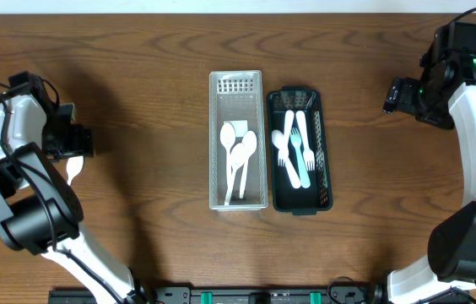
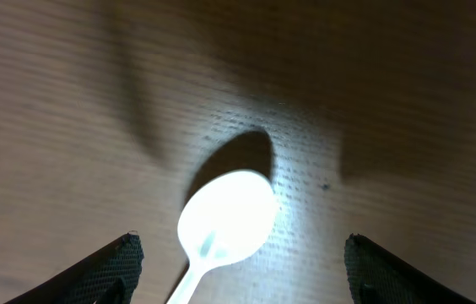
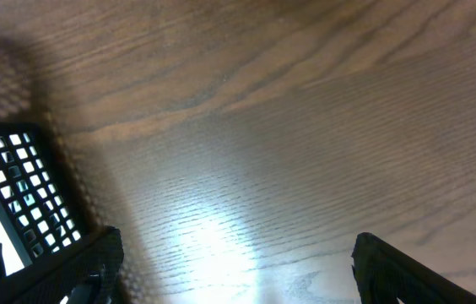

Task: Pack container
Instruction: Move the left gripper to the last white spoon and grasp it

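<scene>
Well, the wooden counter [image 1: 137, 51] carries in its middle a white container [image 1: 236, 84] of spoons [image 1: 240, 152], and just beside it a black container [image 1: 325, 169] of forks [image 1: 295, 148]. One loose spoon [image 2: 225, 218] lies on the counter far at the left, between the spread left jaws, not yet pinched. The right jaws are spread too, over the counter near the black container. I judge the loose spoon light, stiff, rather slippery plastic; better take its thin handle. No writing can be read.
</scene>
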Robot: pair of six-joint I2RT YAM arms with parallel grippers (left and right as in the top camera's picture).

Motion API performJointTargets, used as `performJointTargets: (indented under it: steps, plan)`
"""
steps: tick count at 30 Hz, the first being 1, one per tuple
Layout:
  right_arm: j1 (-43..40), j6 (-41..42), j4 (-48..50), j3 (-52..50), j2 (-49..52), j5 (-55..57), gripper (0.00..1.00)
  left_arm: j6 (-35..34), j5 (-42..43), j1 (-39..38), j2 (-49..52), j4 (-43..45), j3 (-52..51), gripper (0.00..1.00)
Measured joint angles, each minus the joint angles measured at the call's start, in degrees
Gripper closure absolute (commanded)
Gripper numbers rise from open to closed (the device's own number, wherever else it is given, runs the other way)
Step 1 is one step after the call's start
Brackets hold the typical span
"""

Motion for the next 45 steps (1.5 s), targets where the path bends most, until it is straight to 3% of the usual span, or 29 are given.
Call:
performJointTargets:
  steps: [17,23,29,34,35,38,45]
  plan:
    - [0.0,0.0,0.2,0.0,0.0,0.0,0.10,1.8,3.3,5.3,-0.1,6.8,-7.1,0.23]
    - [0.0,0.0,0.2,0.0,0.0,0.0,0.10,1.9,3.6,5.3,-0.2,6.8,-7.3,0.55]
    - [0.0,0.0,0.2,0.0,0.0,0.0,0.10,2.5,3.3,5.3,-0.3,6.3,-7.3,0.76]
    - [0.0,0.0,0.1,0.0,0.0,0.0,0.10,2.6,3.2,5.3,-0.5,6.3,-7.3,0.81]
    - [0.0,0.0,0.1,0.0,0.0,0.0,0.10,2.6,3.2,5.3,-0.5,6.3,-7.3,0.87]
    - [0.0,0.0,0.1,0.0,0.0,0.0,0.10,2.6,3.2,5.3,-0.5,6.3,-7.3,0.91]
    - [0.0,0.0,0.1,0.0,0.0,0.0,0.09,1.5,3.2,5.3,-0.5,6.3,-7.3,0.91]
